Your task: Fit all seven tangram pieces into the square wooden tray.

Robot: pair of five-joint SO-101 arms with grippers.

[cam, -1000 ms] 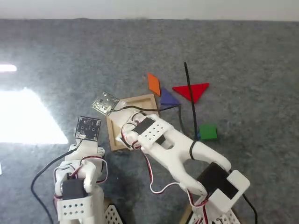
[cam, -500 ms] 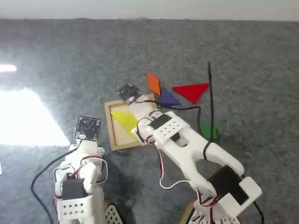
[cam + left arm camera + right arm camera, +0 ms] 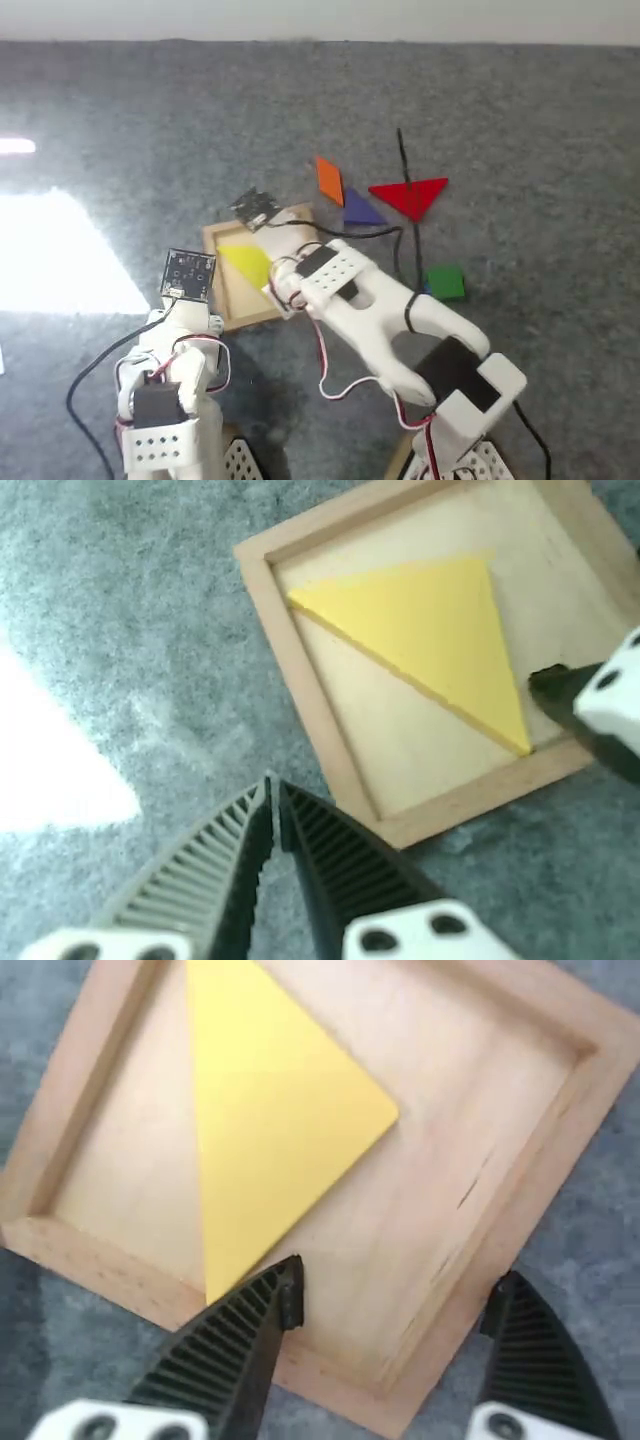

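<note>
High view: tray [image 3: 213, 275] sat under the right arm, yellow triangle [image 3: 245, 262] flat inside. The orange piece [image 3: 329, 180], purple piece [image 3: 360, 210], red triangle [image 3: 410, 195] and green square [image 3: 445, 283] lay loose beyond.

Left wrist: left gripper [image 3: 272, 798] was closed and empty, near the tray's rim.

Right wrist: right gripper [image 3: 400, 1295] was spread open over the tray, empty.

Pieces looked thin, stiff, light and probably slick. Best pinched across opposite edges.

Bright light lays a white glare patch [image 3: 55, 255] across the grey table [image 3: 520, 100]; shadows are soft.
</note>
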